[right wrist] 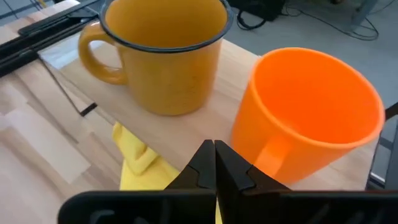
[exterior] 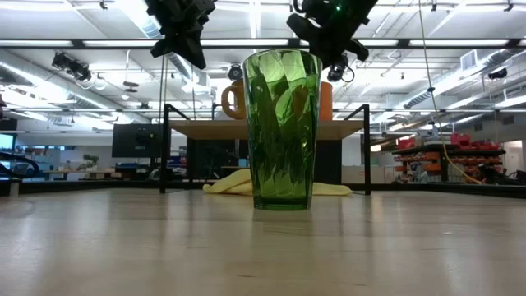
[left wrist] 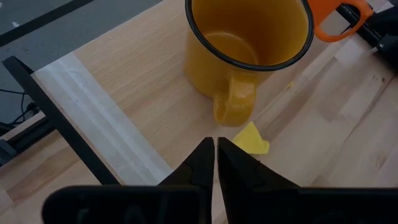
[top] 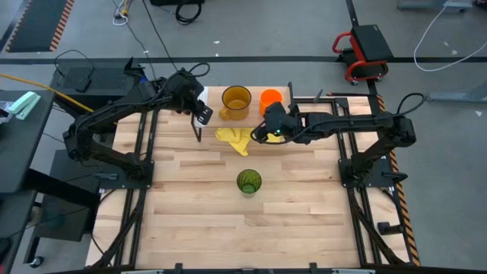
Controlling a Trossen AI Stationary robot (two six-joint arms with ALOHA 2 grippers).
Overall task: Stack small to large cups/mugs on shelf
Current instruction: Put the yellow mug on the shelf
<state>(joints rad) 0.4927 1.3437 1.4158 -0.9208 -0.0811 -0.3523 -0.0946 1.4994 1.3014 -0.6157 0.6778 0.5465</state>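
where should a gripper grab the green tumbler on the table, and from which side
Take the green tumbler by its rim, coming straight down: it stands upright and alone on the table, mouth open upward, with no handle. One finger inside and one outside the wall probably suits best, since its body looks wide.

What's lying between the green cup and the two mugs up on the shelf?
A crumpled yellow cloth lies between the green cup and the shelf, seen in the high view.

On the shelf at the worktop's back, the mug stands left of the cup; a cloth lies seemingly beneath, the tumbler before it.
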